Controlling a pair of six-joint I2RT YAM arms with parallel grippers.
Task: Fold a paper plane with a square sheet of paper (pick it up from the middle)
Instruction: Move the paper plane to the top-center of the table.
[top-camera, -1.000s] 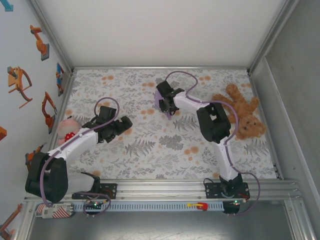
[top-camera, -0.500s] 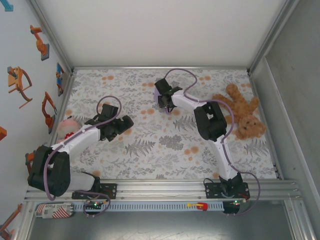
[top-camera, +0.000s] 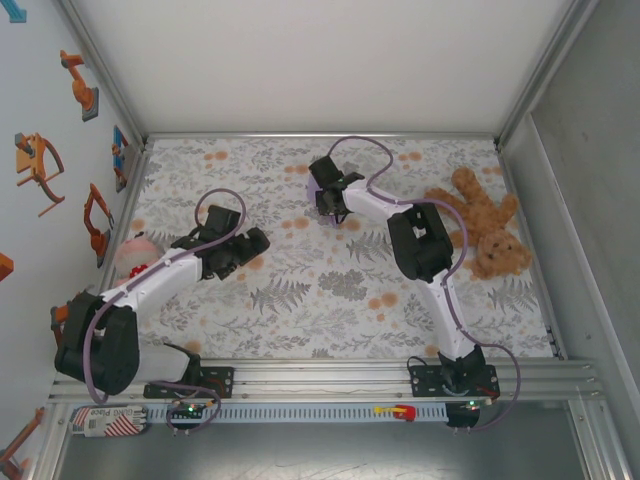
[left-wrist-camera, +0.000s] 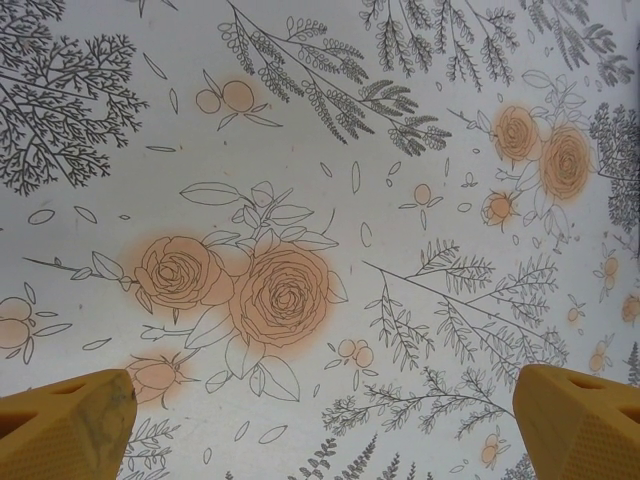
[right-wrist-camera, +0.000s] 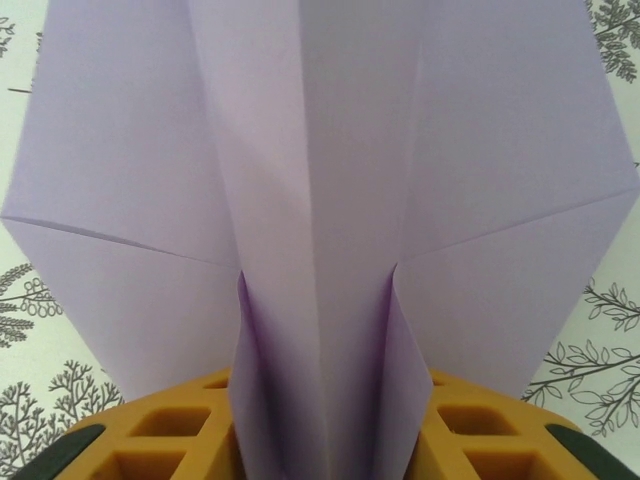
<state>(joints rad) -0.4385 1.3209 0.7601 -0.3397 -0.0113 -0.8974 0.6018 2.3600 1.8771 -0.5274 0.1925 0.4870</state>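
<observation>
The lavender paper plane (right-wrist-camera: 320, 150) has a centre crease and wings spread over the tablecloth. Its folded keel stands between the yellow fingers (right-wrist-camera: 160, 440) of my right gripper (right-wrist-camera: 320, 440), which press on it from both sides. From above, that right gripper (top-camera: 327, 200) sits at the far middle of the table with a bit of the lavender paper plane (top-camera: 315, 188) showing beside it. My left gripper (top-camera: 252, 246) is at the left, well apart from the paper. In its wrist view the left gripper (left-wrist-camera: 325, 425) is open wide over bare flowered cloth.
A brown teddy bear (top-camera: 487, 235) lies at the right, close to the right arm's elbow. A pink soft toy (top-camera: 133, 256) sits at the left edge by the left arm. The flower-patterned tablecloth (top-camera: 320, 300) covers the table between metal rails.
The right gripper has shifted slightly toward the far side with the paper. The left gripper has crept a little to the right and stays open.
</observation>
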